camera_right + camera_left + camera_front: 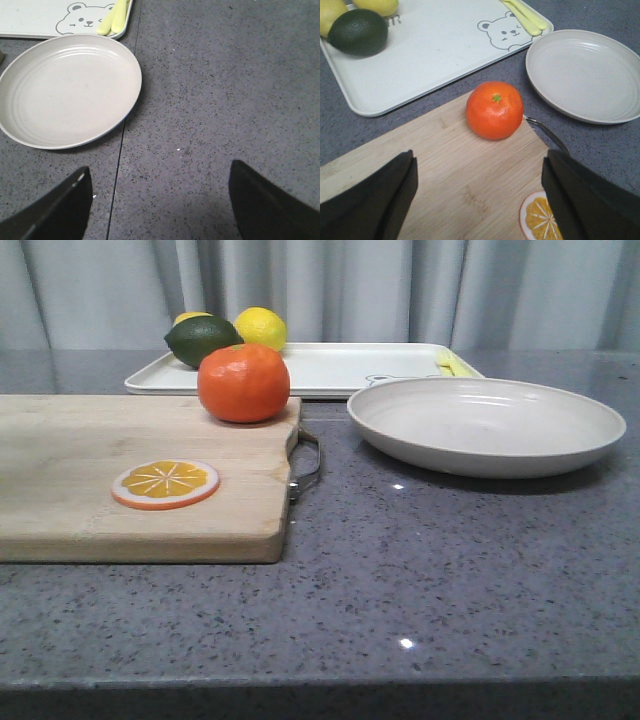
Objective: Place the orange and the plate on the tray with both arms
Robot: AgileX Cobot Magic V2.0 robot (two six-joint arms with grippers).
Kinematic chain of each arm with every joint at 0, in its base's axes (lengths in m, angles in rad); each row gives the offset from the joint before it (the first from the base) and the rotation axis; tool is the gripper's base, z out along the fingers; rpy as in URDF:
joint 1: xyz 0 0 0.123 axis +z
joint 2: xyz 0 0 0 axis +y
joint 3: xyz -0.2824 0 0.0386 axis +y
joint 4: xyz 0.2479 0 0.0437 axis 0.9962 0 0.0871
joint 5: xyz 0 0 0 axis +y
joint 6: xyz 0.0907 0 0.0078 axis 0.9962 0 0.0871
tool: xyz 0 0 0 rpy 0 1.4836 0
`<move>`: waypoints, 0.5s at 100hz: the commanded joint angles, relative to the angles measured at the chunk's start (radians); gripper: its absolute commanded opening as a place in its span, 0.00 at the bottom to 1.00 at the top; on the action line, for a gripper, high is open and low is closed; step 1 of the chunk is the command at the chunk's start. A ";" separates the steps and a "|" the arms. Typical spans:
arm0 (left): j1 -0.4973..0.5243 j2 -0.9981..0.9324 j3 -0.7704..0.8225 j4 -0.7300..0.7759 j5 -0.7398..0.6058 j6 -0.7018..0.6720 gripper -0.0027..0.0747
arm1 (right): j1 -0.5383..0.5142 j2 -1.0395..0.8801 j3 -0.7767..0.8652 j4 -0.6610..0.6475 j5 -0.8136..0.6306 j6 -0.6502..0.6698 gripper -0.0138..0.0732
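The orange (243,382) sits on the far right corner of a wooden cutting board (90,475); it also shows in the left wrist view (494,110). The beige plate (486,424) rests on the grey counter to the right, also in the left wrist view (585,75) and the right wrist view (67,90). The white tray (330,368) lies behind both, its bear mark showing in the left wrist view (427,45). My left gripper (479,197) is open and empty above the board, short of the orange. My right gripper (160,200) is open and empty over bare counter beside the plate.
A dark green avocado (201,340) and a yellow lemon (260,328) lie on the tray's left end, and pale yellow utensils (524,15) on its right end. An orange slice disc (165,483) lies on the board. The board's metal handle (306,462) points toward the plate.
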 commanded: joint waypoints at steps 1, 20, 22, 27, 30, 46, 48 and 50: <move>-0.053 0.056 -0.078 -0.049 -0.068 0.013 0.69 | 0.001 0.010 -0.035 0.000 -0.068 -0.006 0.81; -0.162 0.202 -0.162 -0.052 -0.145 0.009 0.69 | 0.001 0.010 -0.035 0.000 -0.068 -0.006 0.81; -0.172 0.216 -0.169 -0.052 -0.152 0.009 0.69 | 0.001 0.010 -0.035 0.000 -0.068 -0.006 0.81; -0.193 0.249 -0.187 -0.052 -0.166 0.009 0.69 | 0.001 0.010 -0.035 0.000 -0.068 -0.006 0.81; -0.203 0.267 -0.197 -0.053 -0.174 0.005 0.69 | 0.001 0.010 -0.035 0.000 -0.068 -0.006 0.81; -0.236 0.352 -0.231 -0.053 -0.228 -0.016 0.69 | 0.001 0.010 -0.035 0.000 -0.068 -0.006 0.81; -0.239 0.360 -0.231 -0.053 -0.239 -0.019 0.69 | 0.001 0.010 -0.035 0.000 -0.068 -0.006 0.81; -0.242 0.365 -0.231 -0.053 -0.248 -0.019 0.69 | 0.001 0.010 -0.035 0.000 -0.068 -0.006 0.81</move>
